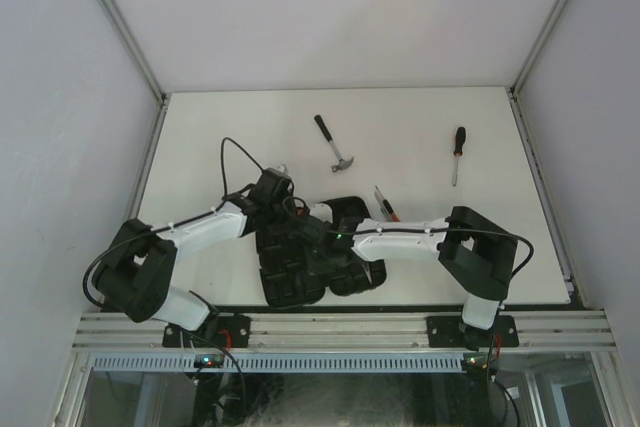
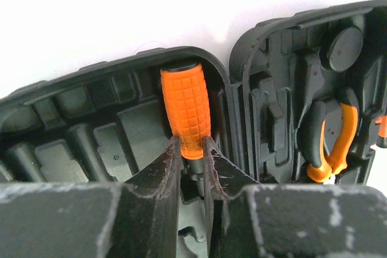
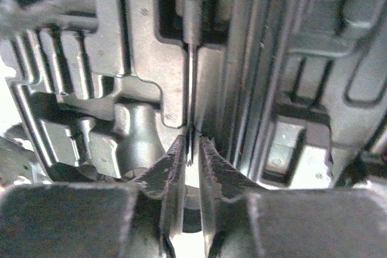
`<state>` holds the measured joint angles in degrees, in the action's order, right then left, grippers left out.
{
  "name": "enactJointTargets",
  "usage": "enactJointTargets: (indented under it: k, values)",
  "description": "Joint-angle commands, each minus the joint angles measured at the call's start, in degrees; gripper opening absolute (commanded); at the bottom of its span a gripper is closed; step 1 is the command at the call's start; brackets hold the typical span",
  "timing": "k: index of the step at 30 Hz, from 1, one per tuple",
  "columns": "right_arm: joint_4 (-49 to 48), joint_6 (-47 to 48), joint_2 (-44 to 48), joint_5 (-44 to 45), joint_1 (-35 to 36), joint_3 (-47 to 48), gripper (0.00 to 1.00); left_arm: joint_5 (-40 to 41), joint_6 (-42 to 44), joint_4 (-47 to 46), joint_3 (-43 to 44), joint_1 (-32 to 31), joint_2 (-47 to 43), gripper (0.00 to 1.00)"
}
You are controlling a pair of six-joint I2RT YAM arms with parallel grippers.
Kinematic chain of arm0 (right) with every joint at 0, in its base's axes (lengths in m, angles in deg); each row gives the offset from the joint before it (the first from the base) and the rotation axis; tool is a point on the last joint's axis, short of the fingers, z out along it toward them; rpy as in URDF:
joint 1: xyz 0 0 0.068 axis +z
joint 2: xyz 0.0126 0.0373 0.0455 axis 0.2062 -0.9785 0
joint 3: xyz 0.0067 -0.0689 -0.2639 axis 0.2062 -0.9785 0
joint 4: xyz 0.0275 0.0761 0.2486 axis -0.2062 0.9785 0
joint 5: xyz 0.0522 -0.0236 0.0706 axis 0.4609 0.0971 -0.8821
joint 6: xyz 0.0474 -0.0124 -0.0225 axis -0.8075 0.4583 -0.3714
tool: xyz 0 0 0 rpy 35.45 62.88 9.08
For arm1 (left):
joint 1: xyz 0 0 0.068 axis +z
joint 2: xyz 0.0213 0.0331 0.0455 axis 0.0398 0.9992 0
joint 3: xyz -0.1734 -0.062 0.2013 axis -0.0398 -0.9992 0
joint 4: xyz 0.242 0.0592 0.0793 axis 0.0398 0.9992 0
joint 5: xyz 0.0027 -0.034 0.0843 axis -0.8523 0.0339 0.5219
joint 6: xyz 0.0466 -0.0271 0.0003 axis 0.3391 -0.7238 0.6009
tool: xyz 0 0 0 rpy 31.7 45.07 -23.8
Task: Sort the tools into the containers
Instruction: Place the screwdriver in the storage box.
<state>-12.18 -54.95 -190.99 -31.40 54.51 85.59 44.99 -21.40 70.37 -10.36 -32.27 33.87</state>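
Scuffed left fingers [image 2: 158, 176] pinch the orange-handled screwdriver [image 2: 185, 110] at the lower end of its ribbed grip, where the handle narrows to a dark collar. The handle lies in a moulded slot of the black tool case [image 2: 109, 74], its butt close against the curved rim of that half. Across the hinge, the other half holds the orange-handled pliers [image 2: 338, 143] seated in their recess. On the right wrist view, the right fingers [image 3: 169, 167] stand only narrowly parted on either side of a thin steel shaft [image 3: 190, 89] that runs up the case's grey moulding; whether they press on it I cannot tell. From above, both arms meet over the open case near the front edge of the white tabletop [image 1: 220, 127]. Just beyond the case lies a utility knife [image 1: 386, 204]; farther back are the claw hammer [image 1: 337, 144] and, well apart to the right, the black-handled screwdriver [image 1: 457, 154].
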Motion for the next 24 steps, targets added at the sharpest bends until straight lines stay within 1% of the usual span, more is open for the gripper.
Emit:
enactJointTargets:
  k: [1,3,9,12,17,20,24]
  values:
    - [8.21,4.73,4.47,0.48,-1.81,-1.1,0.17,2.26,-0.24,1.75,-0.87,-0.66,-0.6,0.22]
    - [6.84,5.47,6.51,-0.44,-2.51,-1.06,0.24,2.71,-0.35,2.09,-0.9,-0.63,-1.41,0.23]
    - [5.58,7.31,11.52,-0.39,-2.59,-0.93,0.35,4.11,-0.14,3.91,-0.04,-0.61,-3.75,0.29]
    - [6.49,7.69,14.21,2.28,-2.05,-0.93,0.42,4.45,0.66,4.52,0.64,-0.48,-5.0,0.36]
    - [9.31,9.5,18.92,9.06,-1.91,-1.13,0.49,3.88,3.83,5.61,3.25,-0.26,-8.47,0.45]
    - [11.52,9.75,21.95,13.93,-1.86,-1.79,0.57,4.9,6.77,7.33,4.88,-0.26,-11.82,0.48]
    - [12.6,10.22,26.23,17.76,-2.68,-3.46,0.59,7.42,9.01,9.04,5.31,-0.27,-17.86,0.5]
